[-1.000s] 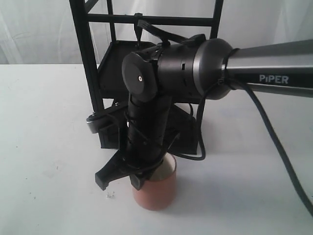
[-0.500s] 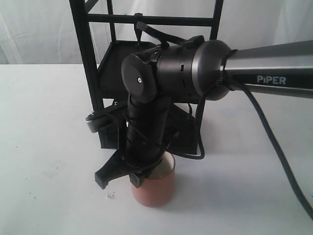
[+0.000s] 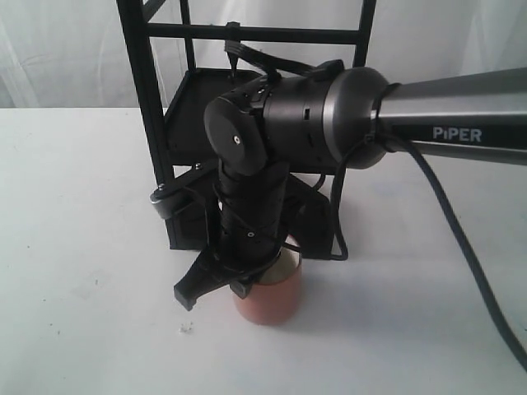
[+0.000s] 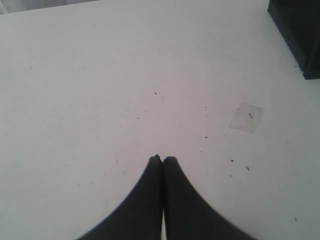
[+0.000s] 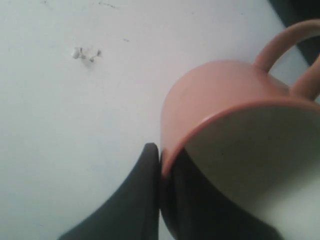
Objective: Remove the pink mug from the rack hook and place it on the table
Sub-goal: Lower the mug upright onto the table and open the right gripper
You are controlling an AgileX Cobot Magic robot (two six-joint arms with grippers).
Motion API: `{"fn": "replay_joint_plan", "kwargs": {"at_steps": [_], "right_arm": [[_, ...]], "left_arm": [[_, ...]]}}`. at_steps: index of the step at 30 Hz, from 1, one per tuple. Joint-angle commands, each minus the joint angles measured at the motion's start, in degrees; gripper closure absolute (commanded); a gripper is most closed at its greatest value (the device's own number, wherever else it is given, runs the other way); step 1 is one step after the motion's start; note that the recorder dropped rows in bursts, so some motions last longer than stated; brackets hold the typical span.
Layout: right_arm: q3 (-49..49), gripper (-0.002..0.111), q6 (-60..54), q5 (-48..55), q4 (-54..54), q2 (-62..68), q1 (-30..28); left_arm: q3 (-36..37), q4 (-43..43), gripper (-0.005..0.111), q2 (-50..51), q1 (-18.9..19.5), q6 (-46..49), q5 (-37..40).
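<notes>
Pink mug (image 3: 269,298) upright on white table (image 3: 82,247)

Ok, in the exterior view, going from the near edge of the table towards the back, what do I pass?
pink mug → rack → white curtain

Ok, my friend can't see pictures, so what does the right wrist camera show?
A pink mug with a creamy inside, its rim pinched between two black fingers, one outside and one inside. Its thin handle sticks out on the side away from the fingers, and the white table behind has a few crumbs.
</notes>
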Motion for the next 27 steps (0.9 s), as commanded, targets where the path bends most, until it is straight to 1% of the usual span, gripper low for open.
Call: {"fn": "replay_joint_plan", "kwargs": {"at_steps": [1, 4, 18, 20, 27], "right_arm": [[0.1, 0.108, -0.1, 0.0, 2.9, -0.2, 0.0], [0.1, 0.108, -0.1, 0.0, 5.1, -0.2, 0.0], [0.1, 0.108, -0.1, 0.6, 5.3, -0.1, 0.0], [0.1, 0.105, -0.1, 0.7, 5.3, 0.0, 0.0], [0.1, 0.083, -0.4, 0.4, 5.3, 0.9, 0.0]], "left_arm": [[0.2, -0.1, 0.107, -0.2, -0.3, -0.5, 0.0], [0.2, -0.1, 0.107, -0.2, -0.3, -0.5, 0.0], [0.2, -0.1, 0.107, -0.2, -0.3, -0.5, 0.0], [0.2, -0.1, 0.107, -0.2, -0.3, -0.5, 0.0], [0.2, -0.1, 0.107, -0.2, -0.3, -0.5, 0.0]]}}
